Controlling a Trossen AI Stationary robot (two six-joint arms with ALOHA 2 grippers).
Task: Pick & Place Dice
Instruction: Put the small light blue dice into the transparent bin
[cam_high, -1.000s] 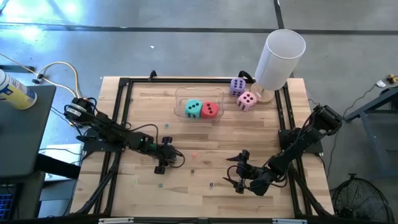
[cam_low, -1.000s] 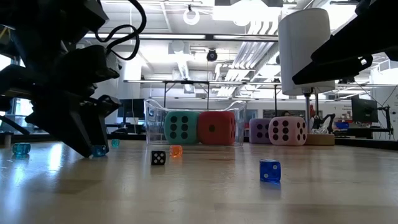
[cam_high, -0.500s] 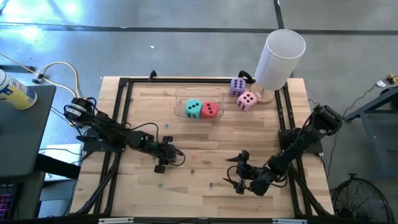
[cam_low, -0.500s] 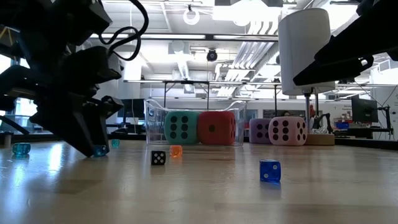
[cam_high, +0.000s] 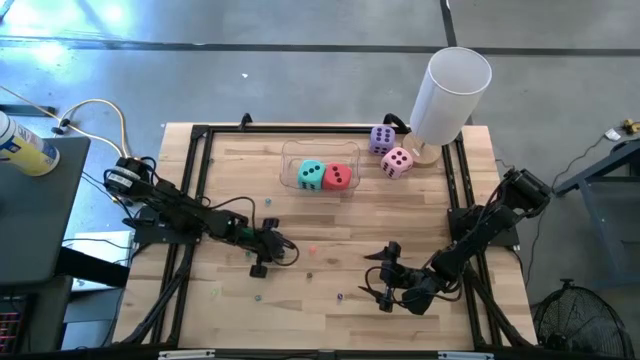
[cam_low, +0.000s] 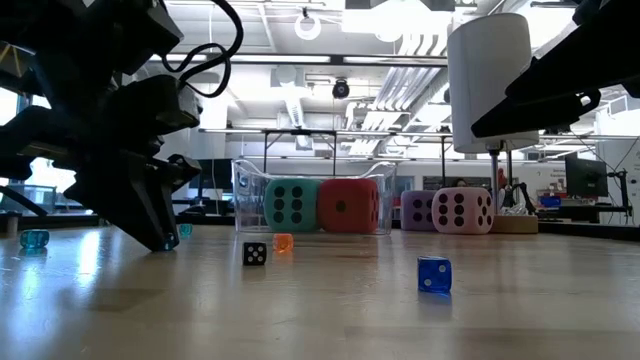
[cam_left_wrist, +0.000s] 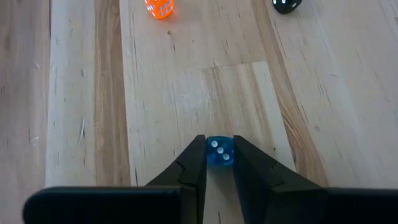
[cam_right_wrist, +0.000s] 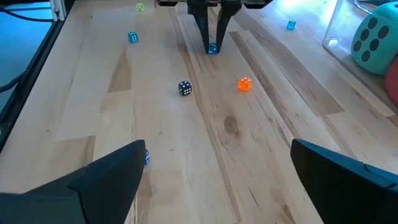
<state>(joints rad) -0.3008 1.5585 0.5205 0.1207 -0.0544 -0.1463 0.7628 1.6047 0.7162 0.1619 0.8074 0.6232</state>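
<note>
I could read no words anywhere. My left gripper (cam_left_wrist: 219, 163) pinched a tiny blue die (cam_left_wrist: 219, 151) on the table (cam_high: 420, 210). My right gripper (cam_high: 382, 282) waited, fingers spread wide. The teal die (cam_high: 312, 175) and red die (cam_high: 338, 177) sat in the clear box (cam_high: 318, 150); the purple die (cam_high: 382, 139) and pink die (cam_high: 398, 162) sat beside it.

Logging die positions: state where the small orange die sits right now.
In the high view the small orange die lies mid-table, just right of the left gripper and near the black die.

Hidden or cut off, for your record:
- Red die (cam_right_wrist: 393, 81): cropped by the right wrist view's edge, pips unseen.
- Teal die (cam_right_wrist: 373, 36): partly cropped there too.
- Small blue die (cam_left_wrist: 219, 152): lower faces masked between the left gripper (cam_left_wrist: 219, 163) fingers.
- Small dice in the high view: you cannot read their pips.
</note>
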